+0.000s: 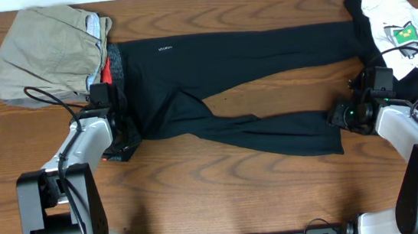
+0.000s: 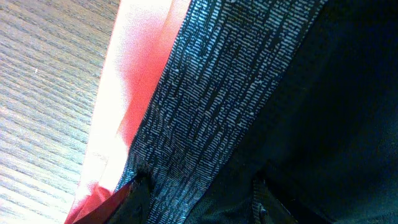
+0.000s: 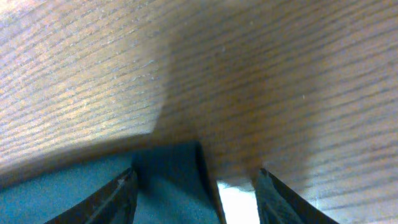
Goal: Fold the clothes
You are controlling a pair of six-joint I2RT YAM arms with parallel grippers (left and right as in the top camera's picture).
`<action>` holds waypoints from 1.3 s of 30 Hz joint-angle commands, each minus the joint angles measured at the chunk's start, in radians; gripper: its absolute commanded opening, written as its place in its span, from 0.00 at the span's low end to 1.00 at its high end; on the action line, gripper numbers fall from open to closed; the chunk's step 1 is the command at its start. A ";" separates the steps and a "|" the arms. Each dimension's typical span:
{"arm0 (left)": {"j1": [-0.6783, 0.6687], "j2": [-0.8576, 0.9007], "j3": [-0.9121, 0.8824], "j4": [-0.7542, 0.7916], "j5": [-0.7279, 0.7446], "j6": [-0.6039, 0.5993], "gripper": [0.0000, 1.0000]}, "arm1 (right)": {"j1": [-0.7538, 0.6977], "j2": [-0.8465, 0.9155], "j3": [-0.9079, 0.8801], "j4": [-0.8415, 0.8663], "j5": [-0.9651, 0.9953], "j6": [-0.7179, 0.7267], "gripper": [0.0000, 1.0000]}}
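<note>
Looking down on the wood-grain surface (image 1: 225,207), I see smooth black stretchy pants (image 1: 264,50) laid flat across it, legs running right. Crumpled khaki trousers (image 1: 41,52) touch their top end; a white garment (image 1: 391,15) lies far right. My left pincer (image 2: 199,196), half open, straddles the grey knit waistband (image 2: 205,93). My right pincer (image 3: 196,193), jaws apart, straddles a hem corner, gripping nothing.

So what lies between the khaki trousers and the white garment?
The black pants spread across that stretch, waistband beside the khaki trousers, one leg reaching toward the white garment. The overhead view shows it.
</note>
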 commanded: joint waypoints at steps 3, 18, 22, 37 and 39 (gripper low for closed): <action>0.005 0.037 -0.009 0.006 0.000 0.001 0.53 | -0.008 0.100 -0.038 0.038 -0.100 0.039 0.37; 0.005 0.037 -0.009 0.005 -0.001 0.001 0.53 | -0.083 0.089 0.072 -0.055 -0.149 0.027 0.01; 0.005 0.037 -0.009 0.005 -0.001 0.001 0.53 | -0.122 0.085 0.219 -0.239 -0.149 -0.087 0.01; 0.008 0.037 -0.009 -0.003 -0.050 0.001 0.53 | -0.241 0.085 0.647 -0.692 -0.085 -0.208 0.01; 0.019 0.037 -0.008 -0.014 -0.049 0.001 0.53 | -0.276 0.085 0.669 -0.720 -0.085 -0.205 0.01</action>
